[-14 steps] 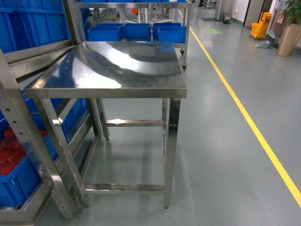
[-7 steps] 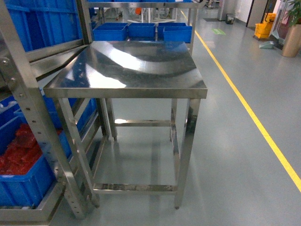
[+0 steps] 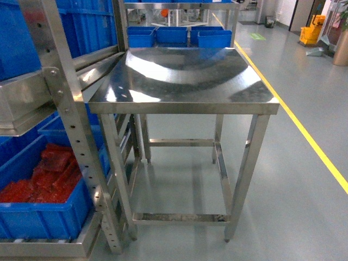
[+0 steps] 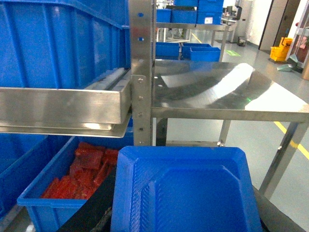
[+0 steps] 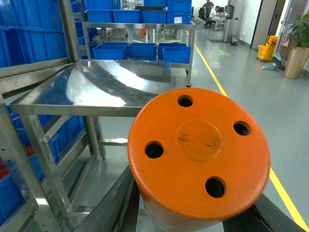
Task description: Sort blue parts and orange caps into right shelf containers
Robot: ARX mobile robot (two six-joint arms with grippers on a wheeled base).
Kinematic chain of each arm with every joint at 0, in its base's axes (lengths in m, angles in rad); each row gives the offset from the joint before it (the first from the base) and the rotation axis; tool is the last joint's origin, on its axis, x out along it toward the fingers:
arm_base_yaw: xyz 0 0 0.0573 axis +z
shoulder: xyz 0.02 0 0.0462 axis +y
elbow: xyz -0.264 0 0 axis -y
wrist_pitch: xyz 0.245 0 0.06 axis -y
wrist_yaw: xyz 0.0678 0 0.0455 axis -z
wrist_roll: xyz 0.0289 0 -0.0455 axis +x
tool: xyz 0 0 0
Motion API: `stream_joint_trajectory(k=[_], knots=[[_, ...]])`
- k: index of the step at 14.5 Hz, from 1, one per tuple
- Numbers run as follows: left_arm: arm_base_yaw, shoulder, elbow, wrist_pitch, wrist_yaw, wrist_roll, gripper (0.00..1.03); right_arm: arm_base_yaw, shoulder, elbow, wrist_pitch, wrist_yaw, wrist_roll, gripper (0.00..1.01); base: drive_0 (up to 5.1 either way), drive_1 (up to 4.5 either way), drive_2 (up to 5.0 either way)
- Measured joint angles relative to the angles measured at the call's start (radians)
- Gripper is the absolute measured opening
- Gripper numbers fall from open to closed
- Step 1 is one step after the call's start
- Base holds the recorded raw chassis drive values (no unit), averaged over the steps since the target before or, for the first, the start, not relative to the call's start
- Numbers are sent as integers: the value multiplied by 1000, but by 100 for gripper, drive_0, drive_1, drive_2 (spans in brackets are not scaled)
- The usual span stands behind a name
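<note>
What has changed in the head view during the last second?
The view swung left: the steel table slid rightward in frame, and the shelf rack with its crate of red parts came further into view. The table top stayed bare; the yellow floor line remained.

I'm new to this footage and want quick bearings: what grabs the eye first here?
The orange cap fills the right wrist view, flat top with four holes, held up close. A blue part likewise fills the bottom of the left wrist view. Ahead stands a bare steel table, with a crate of red pieces lower left.
</note>
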Motion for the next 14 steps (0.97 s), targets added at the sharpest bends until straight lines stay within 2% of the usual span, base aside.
stream_joint_trajectory(k=[14], knots=[[0,0,0,0,0,0,43,0,0,0,-1,-2,0,41,-501,240,240]])
